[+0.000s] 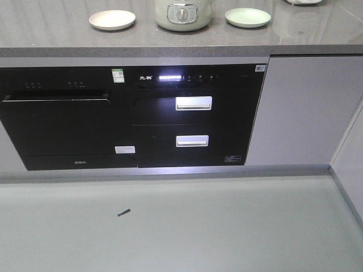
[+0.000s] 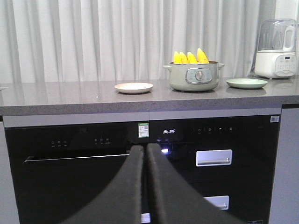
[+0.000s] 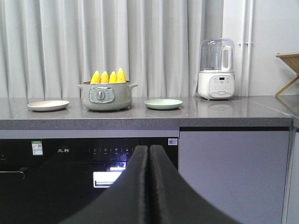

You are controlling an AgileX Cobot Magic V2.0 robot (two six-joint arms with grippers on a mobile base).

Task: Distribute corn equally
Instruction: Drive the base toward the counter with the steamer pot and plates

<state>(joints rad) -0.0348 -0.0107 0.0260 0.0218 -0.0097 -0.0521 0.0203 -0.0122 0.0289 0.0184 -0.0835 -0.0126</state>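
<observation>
On the counter, corn stands in the electric pot; bare cream plate at 9 o'clock, green plate at 3. Left gripper and right gripper are pressed together; first pick requires opening.

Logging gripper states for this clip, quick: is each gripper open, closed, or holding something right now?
Left gripper: closed, jaws together, holding nothing.
Right gripper: closed, jaws together, holding nothing.

Four yellow corn cobs are standing in the pale green round pot, sitting on the grey stone counter between a cream round plate at left and a green round plate at right, a white blender standing farther right
</observation>
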